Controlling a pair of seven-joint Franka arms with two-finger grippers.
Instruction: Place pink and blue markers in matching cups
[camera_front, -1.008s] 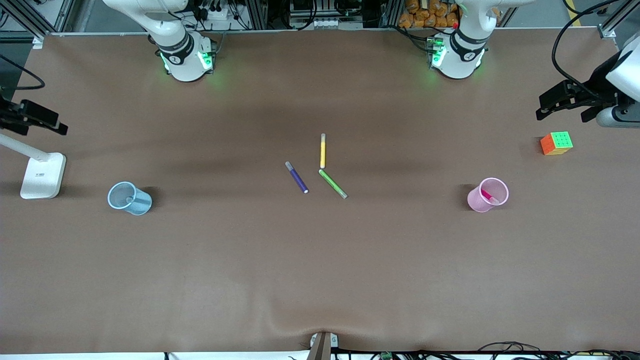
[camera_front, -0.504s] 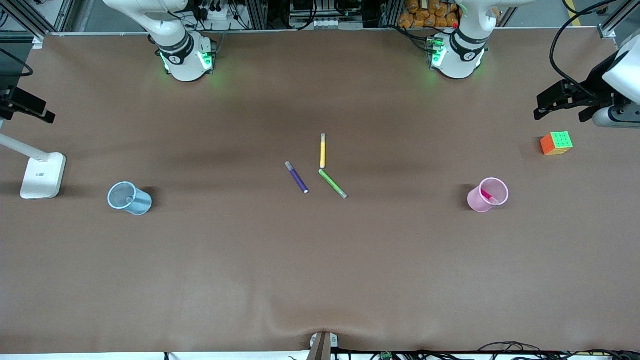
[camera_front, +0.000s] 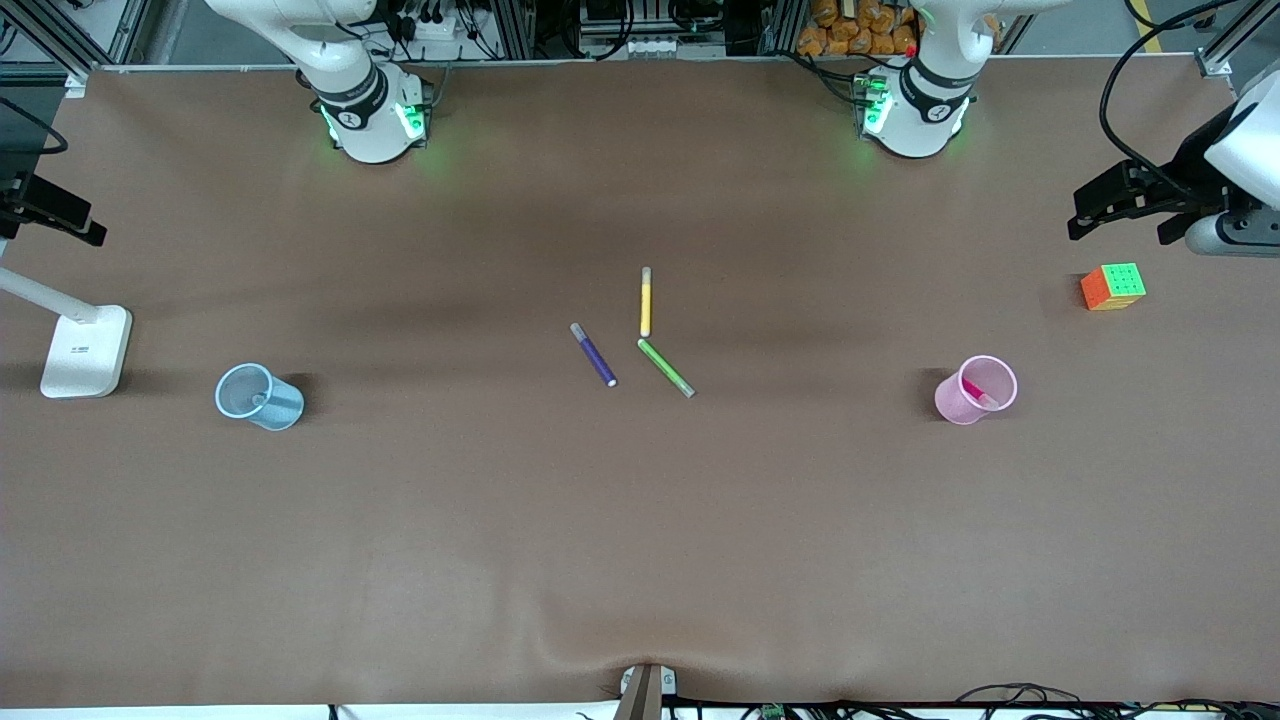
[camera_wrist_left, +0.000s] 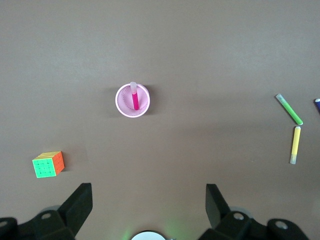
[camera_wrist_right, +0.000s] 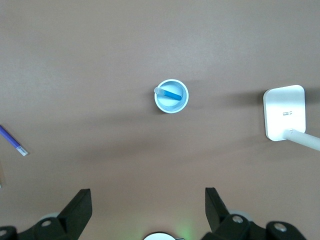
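Observation:
The pale pink cup stands toward the left arm's end of the table with the pink marker leaning inside it; both show in the left wrist view, cup and marker. The light blue cup stands toward the right arm's end; the right wrist view shows the cup with the blue marker inside. My left gripper hangs open and empty high above the table's end by the cube, also. My right gripper hangs open and empty above the lamp, also.
A purple pen, a yellow pen and a green pen lie together mid-table. A colour cube sits near the left arm's end. A white lamp base stands beside the blue cup.
My right gripper has drawn back toward the table's end and a little up. My left gripper has not moved. Cups, markers and pens have not moved.

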